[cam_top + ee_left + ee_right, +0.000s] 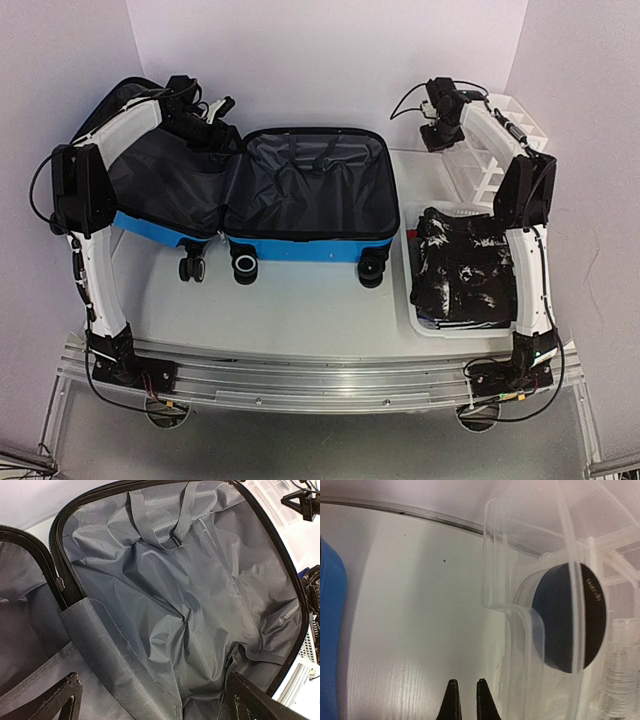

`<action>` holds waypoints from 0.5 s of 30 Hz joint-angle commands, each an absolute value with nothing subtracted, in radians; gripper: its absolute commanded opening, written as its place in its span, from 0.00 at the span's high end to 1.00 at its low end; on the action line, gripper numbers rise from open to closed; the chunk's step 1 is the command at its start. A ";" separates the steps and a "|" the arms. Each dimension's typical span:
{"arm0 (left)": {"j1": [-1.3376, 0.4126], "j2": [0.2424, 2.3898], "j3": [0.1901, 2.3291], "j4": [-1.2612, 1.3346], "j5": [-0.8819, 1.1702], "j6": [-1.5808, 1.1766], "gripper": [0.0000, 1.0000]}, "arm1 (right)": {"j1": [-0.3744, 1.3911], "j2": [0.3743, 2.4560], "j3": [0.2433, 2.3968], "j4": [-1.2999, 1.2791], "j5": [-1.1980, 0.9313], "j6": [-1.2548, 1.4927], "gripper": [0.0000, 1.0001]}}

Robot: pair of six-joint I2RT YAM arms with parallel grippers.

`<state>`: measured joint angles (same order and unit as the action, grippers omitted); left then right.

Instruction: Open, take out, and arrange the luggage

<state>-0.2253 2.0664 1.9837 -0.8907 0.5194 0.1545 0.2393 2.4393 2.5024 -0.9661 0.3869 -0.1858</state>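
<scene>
The blue suitcase (300, 245) lies open on the table, its grey-lined right half (310, 185) flat and its left half (165, 185) leaning toward the left wall. The lining holds nothing. My left gripper (218, 112) hovers at the back over the hinge between the halves. In the left wrist view it (155, 710) is open wide above the grey lining (185, 595) with its straps (170, 535). My right gripper (438, 138) is at the back right, beside the clear organizer. In the right wrist view it (466, 700) is slightly open and empty over the white table.
A white basket (412, 300) with black-and-white clothes (460, 265) stands at the right. A clear plastic organizer (500, 130) sits at the back right; a round dark container (567, 617) shows inside it. The suitcase's blue shell (330, 630) is left of my right gripper.
</scene>
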 commanded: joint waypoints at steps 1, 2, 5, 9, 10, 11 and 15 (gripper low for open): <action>-0.222 2.068 2.019 -0.894 0.508 0.153 0.00 | 0.176 2.395 2.488 -0.970 0.227 -0.136 0.92; -0.222 2.069 2.017 -0.894 0.509 0.154 0.00 | 0.176 2.379 2.493 -0.968 0.142 -0.136 0.86; -0.222 2.074 2.019 -0.890 0.517 0.144 0.00 | 0.176 2.318 2.525 -0.962 -0.133 -0.113 0.72; -0.222 2.071 2.010 -0.882 0.525 0.135 0.00 | 0.176 2.239 2.519 -0.916 -0.181 -0.060 0.58; -0.222 2.069 2.006 -0.880 0.525 0.135 0.01 | 0.176 2.223 2.511 -0.904 -0.167 -0.047 0.55; -0.222 2.067 2.002 -0.879 0.524 0.137 0.01 | 0.176 2.210 2.502 -0.893 -0.148 -0.032 0.51; -0.222 2.059 1.991 -0.876 0.520 0.140 0.00 | 0.176 2.167 2.467 -0.890 0.008 0.016 0.42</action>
<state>-0.2253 2.0674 1.9835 -0.8902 0.5201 0.1477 0.1843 2.2815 2.4844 -0.9308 -0.0874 -0.0552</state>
